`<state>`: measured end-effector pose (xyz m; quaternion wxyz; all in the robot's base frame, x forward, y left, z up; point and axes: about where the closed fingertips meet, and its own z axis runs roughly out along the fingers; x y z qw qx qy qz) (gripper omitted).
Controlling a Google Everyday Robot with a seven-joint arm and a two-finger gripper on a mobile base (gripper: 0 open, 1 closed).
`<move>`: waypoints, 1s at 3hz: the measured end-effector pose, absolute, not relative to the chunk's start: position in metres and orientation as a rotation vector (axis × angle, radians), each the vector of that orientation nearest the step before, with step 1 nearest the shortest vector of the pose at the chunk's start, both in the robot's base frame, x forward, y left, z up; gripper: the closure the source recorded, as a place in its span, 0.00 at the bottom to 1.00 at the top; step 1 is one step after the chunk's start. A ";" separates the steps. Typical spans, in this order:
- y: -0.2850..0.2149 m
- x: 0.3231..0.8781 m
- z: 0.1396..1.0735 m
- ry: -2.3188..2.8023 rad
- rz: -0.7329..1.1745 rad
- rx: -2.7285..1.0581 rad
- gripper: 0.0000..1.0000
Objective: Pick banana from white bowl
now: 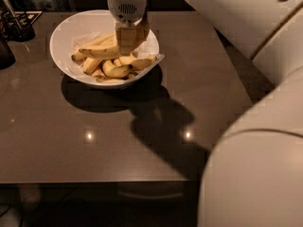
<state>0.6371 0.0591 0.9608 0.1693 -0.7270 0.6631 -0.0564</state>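
Dark glossy table (94, 141) bears white bowl (61, 32), gripper (127, 46) low over banana (97, 52)

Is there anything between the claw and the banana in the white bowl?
Nothing visible stands between them. The claw is right at the banana, which lies on top of the pile in the white bowl.

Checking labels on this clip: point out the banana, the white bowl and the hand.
banana (97, 52): camera view, middle of its long yellow body.
white bowl (59, 38): camera view, bare left inner wall.
hand (130, 42): camera view, its tip, low over the bowl's right half.
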 end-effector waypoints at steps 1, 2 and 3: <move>0.053 0.614 0.973 1.863 -0.126 -2.002 1.00; 0.043 0.592 0.972 1.837 -0.065 -1.962 1.00; 0.045 0.597 0.973 1.839 -0.092 -1.972 1.00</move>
